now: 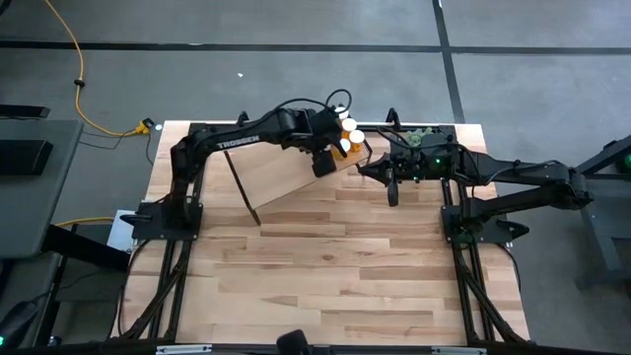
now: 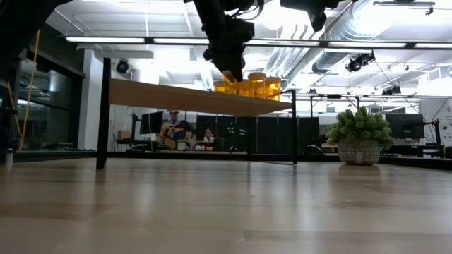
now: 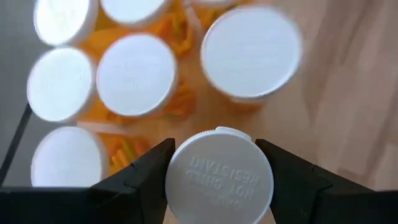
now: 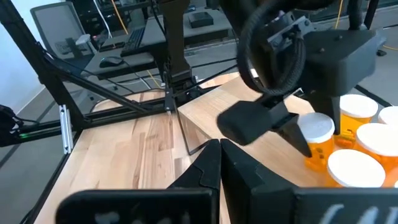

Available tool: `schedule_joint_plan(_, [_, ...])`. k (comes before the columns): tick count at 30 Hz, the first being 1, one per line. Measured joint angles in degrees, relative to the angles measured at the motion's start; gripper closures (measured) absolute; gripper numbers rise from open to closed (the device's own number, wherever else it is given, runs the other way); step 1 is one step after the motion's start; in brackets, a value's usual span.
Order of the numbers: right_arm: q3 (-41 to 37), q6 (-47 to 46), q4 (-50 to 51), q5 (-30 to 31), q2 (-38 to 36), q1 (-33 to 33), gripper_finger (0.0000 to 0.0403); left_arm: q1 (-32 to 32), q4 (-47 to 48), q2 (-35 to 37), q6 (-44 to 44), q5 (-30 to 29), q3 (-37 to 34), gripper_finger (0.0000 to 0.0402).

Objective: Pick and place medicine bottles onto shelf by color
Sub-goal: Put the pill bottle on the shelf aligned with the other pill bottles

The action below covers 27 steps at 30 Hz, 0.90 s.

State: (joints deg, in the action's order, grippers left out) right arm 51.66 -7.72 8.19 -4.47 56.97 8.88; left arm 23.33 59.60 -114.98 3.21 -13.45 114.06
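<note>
High view: left gripper (image 1: pixel 330 158) over the shelf (image 1: pixel 281 177) corner, beside the cluster of medicine bottles (image 1: pixel 352 136); right gripper (image 1: pixel 391 187) just off the shelf edge above the surface (image 1: pixel 335 266), fingers closed, empty. Low view: bottles stand on the shelf. Left wrist view: fingers (image 3: pixel 140 174) clamp one bottle's white cap (image 3: pixel 219 180), other bottles close beyond it.

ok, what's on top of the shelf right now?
A cluster of white-capped orange medicine bottles at one end of the shelf. The left gripper has its jaws around one more; whether it's touching down is hidden.
</note>
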Motion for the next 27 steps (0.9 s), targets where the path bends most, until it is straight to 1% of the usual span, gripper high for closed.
schedule_joint_plan(3, [0.0, -1.1, 0.0, 0.0, 0.0, 0.0, 0.0403, 0.3, 0.3, -0.3, 0.0, -1.4, 0.0, 0.0195])
schedule_joint_plan(20, [0.0, -1.3, 0.0, 0.0, 0.0, 0.0, 0.0403, 1.2, 0.4, -0.2, -0.1, -0.5, 0.0, 0.0195])
schedule_joint_plan(23, [0.0, -1.3, 0.0, 0.0, 0.0, 0.0, 0.0403, 1.5, 0.4, -0.2, -1.0, -0.3, 0.0, 0.0188])
schedule_joint_plan(27, [0.0, -1.3, 0.0, 0.0, 0.0, 0.0, 0.0403, 1.8, 0.4, -0.2, -1.1, 0.4, 0.0, 0.0169])
